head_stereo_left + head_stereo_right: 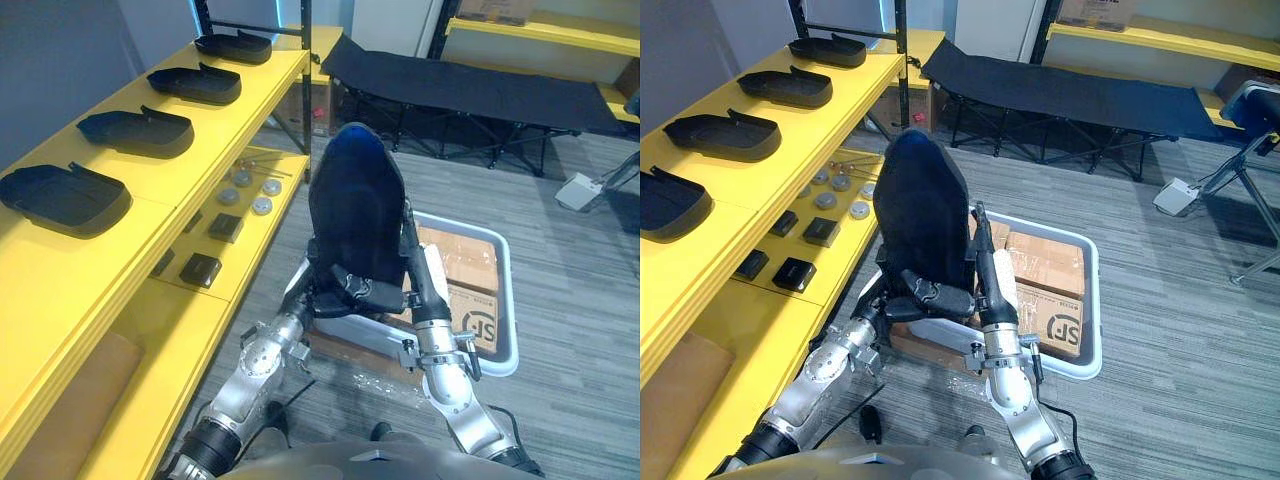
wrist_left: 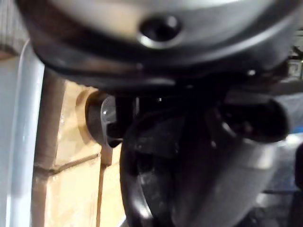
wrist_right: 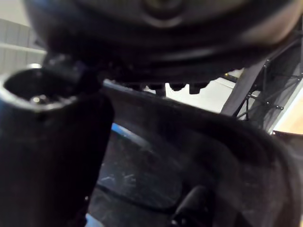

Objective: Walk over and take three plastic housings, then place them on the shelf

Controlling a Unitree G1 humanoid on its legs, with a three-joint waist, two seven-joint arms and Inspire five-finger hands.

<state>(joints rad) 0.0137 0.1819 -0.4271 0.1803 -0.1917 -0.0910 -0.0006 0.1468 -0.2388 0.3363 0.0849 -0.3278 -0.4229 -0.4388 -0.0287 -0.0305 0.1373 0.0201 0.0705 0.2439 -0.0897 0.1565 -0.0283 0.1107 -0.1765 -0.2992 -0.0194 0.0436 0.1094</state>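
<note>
I hold one black plastic housing upright between both hands, above the grey bin. My left hand curls round the housing's lower edge from the left. On its right side my right hand lies flat against the edge, fingers straight and pointing up, white thumb cover showing. The housing's dark inner face shows close up in the right wrist view. Several more black housings lie in a row on the top board of the yellow shelf at my left.
The bin holds cardboard boxes. The shelf's lower board carries round grey discs and small black blocks; a cardboard roll lies below. A black folding cot stands behind the bin. More yellow shelving is at the back right.
</note>
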